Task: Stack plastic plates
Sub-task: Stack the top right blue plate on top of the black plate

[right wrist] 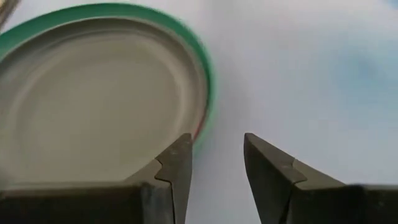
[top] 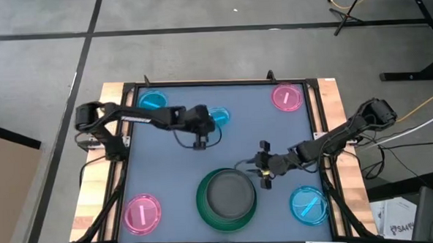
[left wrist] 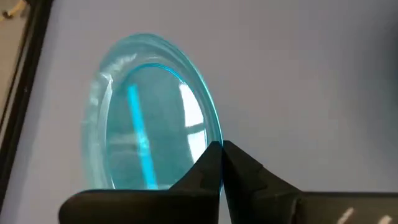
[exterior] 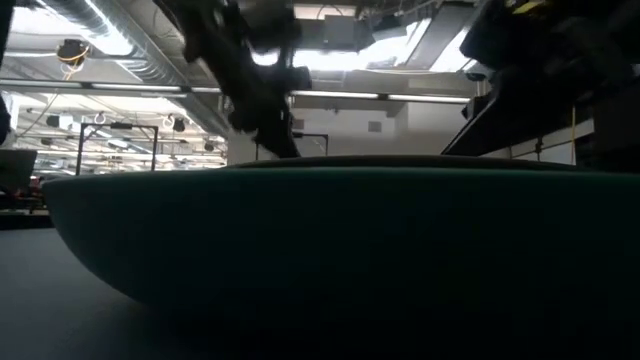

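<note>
A large dark green plate [top: 203, 208] [exterior: 320, 240] sits near the table's near edge with a dark grey plate [top: 225, 192] [right wrist: 93, 99] lying in it. A sliver of pink shows between their rims. My left gripper [top: 206, 126] [left wrist: 221, 149] is at mid-table, shut on a small translucent blue plate [top: 219, 118] [left wrist: 149, 124]. My right gripper [top: 258, 163] [right wrist: 217, 155] is open just right of the green plate's [right wrist: 208, 68] rim and touches nothing. Lying flat on the mat are two more blue plates [top: 152, 101] [top: 309, 204] and two small pink plates [top: 287, 98] [top: 143, 215]. My left gripper pinches the blue plate's rim [left wrist: 214, 134] between its two fingers [left wrist: 245, 168], at the edge nearest the arm, coming from the table's left. The plate stands tilted ahead of the fingers. I cannot tell whether its far edge still rests on the mat.
A raised frame [top: 222, 82] runs round the grey-blue mat [top: 175, 174], with wooden table edges [top: 95, 193] outside it. Open mat lies between the stack and the far plates. Cables [top: 422, 127] run off the table's right side.
</note>
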Controlling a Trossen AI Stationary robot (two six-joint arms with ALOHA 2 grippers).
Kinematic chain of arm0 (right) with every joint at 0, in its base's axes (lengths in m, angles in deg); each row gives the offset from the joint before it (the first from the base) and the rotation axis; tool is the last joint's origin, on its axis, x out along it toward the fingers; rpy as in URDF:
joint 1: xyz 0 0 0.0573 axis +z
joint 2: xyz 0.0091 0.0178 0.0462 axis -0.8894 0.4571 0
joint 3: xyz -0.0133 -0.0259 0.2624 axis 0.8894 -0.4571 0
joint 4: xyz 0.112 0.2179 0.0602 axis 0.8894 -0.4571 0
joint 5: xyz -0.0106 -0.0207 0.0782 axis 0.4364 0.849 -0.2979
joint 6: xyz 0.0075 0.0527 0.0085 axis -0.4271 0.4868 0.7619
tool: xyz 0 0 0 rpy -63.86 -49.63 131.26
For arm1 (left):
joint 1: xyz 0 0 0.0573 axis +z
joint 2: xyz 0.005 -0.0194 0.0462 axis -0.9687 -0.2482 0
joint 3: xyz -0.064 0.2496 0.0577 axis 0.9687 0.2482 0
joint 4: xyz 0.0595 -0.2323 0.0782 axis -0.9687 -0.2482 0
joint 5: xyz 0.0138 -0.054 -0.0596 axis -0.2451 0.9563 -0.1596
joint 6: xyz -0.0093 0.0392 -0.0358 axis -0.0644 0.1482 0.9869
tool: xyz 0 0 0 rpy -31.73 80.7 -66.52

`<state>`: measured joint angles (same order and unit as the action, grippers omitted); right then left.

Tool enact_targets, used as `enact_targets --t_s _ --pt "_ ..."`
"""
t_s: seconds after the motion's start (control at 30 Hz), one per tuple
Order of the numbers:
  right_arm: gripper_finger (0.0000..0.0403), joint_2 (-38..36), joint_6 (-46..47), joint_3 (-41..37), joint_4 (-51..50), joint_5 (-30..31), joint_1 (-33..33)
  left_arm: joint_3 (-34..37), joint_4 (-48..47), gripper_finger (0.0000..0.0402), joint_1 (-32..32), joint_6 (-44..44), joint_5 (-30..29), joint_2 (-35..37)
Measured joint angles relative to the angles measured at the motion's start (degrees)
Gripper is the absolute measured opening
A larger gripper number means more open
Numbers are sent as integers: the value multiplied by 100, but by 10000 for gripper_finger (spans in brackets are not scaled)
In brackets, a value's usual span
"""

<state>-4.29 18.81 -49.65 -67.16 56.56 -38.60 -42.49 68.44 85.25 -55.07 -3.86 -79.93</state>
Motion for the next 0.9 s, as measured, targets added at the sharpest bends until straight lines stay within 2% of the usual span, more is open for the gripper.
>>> enact_targets --t_s 0.17,0.33,0.63,0.9 --pt "136 0 112 0 0 328 563 0 -106 1 -789 601 -362 485" --pt "136 0 472 0 -63 701 1178 -178 -209 0 -1652 1258 -821 551" --pt "136 -7 1516 0 -354 1241 2174 -1132 -232 0 -3160 2170 -1812 13" --pt "136 -11 1973 0 -395 1262 2784 -2228 -327 0 -3904 2602 -1857 -1050"
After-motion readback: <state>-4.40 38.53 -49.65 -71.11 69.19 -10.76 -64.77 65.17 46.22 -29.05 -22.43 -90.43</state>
